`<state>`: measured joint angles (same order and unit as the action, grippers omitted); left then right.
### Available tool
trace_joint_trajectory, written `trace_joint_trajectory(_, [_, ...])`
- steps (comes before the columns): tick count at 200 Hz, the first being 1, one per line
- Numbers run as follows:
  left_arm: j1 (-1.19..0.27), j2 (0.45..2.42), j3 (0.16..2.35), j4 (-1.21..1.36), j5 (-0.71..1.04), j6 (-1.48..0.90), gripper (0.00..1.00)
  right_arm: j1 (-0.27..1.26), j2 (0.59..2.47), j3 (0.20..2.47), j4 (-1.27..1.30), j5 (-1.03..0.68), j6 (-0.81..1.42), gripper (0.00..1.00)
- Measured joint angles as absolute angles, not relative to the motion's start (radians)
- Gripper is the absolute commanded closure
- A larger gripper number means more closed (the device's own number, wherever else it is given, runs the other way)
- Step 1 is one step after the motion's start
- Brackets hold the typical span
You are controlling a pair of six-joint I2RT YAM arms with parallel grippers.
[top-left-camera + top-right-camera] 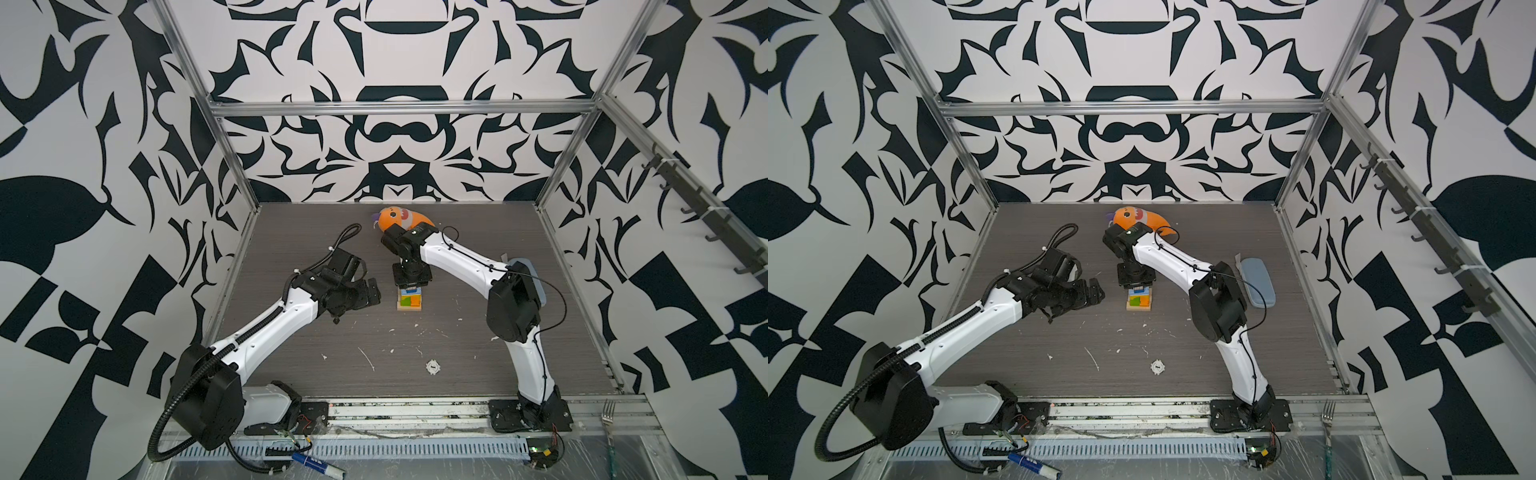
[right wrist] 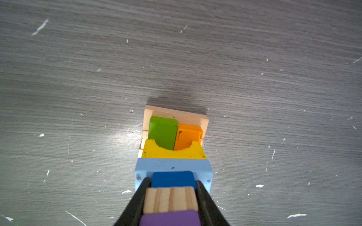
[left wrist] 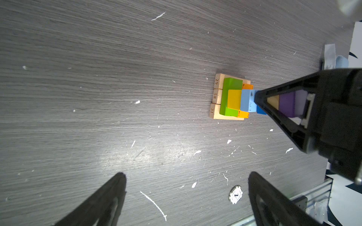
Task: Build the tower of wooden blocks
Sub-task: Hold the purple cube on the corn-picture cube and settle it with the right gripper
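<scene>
- The tower (image 1: 409, 301) stands in the middle of the table (image 1: 457, 345), straight under my right claw (image 2: 172, 181). Its axis is upright, along my fingers.
- My right claw is closed on the plain cube (image 2: 170, 199), with the purple block (image 2: 170, 220) above it.
- My left claw (image 3: 187, 174) is wide open and empty, beside the tower, not touching.
- The bottom bars (image 3: 215, 95) show 29, 58, 31 on their ends; a round token (image 3: 236, 194) shows 1.
</scene>
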<state>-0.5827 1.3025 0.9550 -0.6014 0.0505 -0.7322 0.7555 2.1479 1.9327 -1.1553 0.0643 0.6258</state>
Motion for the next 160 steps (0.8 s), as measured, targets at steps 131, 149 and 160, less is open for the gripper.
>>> trace_joint_trajectory(131, [-0.583, 1.303, 0.955, -0.601, 0.051, -0.732, 0.0, 0.756, 2.148, 1.933, -1.156, 0.068, 0.627, 0.66])
trace_joint_trajectory(149, [-0.583, 1.303, 0.955, -0.601, 0.051, -0.733, 0.0, 0.756, 2.148, 1.933, -1.155, 0.068, 0.627, 0.65])
trace_joint_trajectory(160, [-0.583, 1.303, 0.955, -0.601, 0.051, -0.732, 0.0, 0.756, 2.148, 1.933, -1.155, 0.068, 0.627, 0.64])
